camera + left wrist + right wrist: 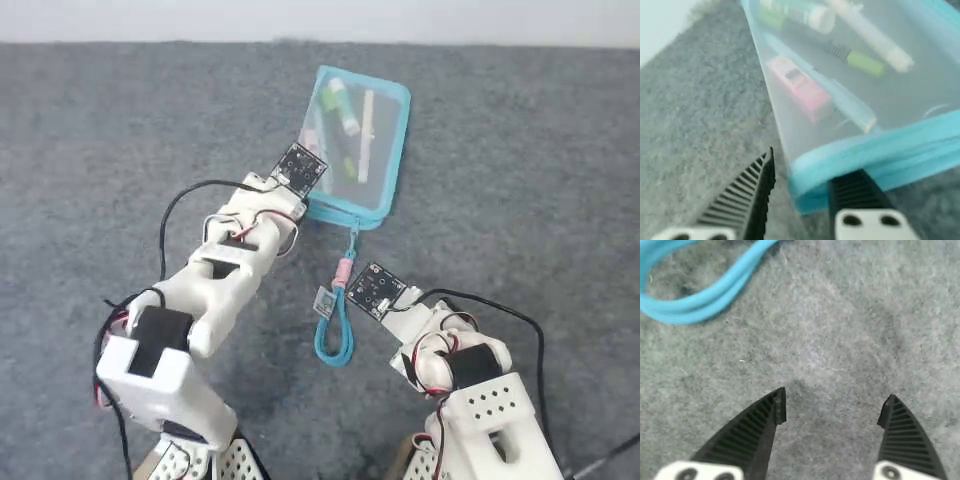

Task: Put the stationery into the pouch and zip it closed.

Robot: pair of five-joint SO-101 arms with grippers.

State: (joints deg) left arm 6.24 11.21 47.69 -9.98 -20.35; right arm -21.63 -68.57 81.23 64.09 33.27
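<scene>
Grey felt-like table cover (520, 180), pale wall (300, 18) behind.

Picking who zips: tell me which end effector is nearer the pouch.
Left. The left end effector straddles a corner of the pouch; the right end effector is over carpet by the strap.

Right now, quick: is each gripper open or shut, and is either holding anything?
Left gripper: open, straddling a corner of the pouch.
Right gripper: open, empty, over the carpet near the blue strap.
</scene>
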